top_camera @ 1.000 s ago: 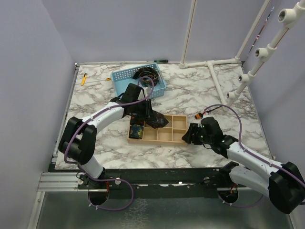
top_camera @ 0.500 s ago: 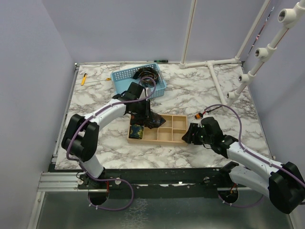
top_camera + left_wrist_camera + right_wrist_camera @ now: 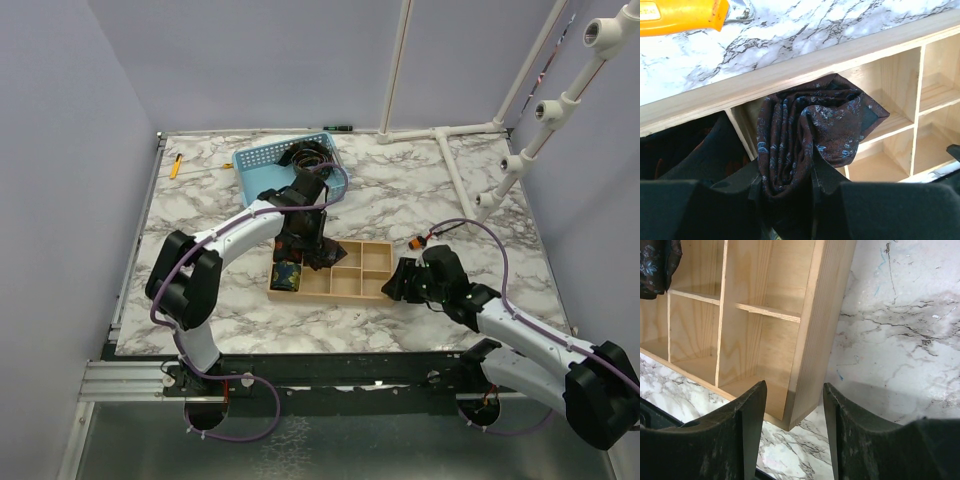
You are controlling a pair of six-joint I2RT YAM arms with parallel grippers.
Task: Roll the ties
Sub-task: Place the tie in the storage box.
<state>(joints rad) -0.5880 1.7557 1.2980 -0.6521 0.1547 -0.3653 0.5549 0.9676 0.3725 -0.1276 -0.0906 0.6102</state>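
My left gripper (image 3: 786,182) is shut on a rolled dark brown tie with small blue patterns (image 3: 805,130). It holds the tie in a far left compartment of the wooden divider tray (image 3: 805,65); from above, gripper (image 3: 306,250) and tie (image 3: 326,254) sit over the tray's left part. A second rolled tie (image 3: 288,275) lies in the tray's near left compartment. More dark ties (image 3: 310,155) lie in the blue basket (image 3: 262,160). My right gripper (image 3: 794,410) is open, its fingers on either side of the tray's right wall (image 3: 815,340), without gripping it.
An orange-handled tool (image 3: 680,15) lies on the marble table just beyond the tray. Another orange tool (image 3: 175,167) lies at the far left. White pipe frames (image 3: 455,170) stand at the back right. The tray's right compartments (image 3: 375,262) hold nothing.
My left forearm has swung to the right and the wrist has turned, with the tie still held over the tray's left compartments. The right arm has not moved.
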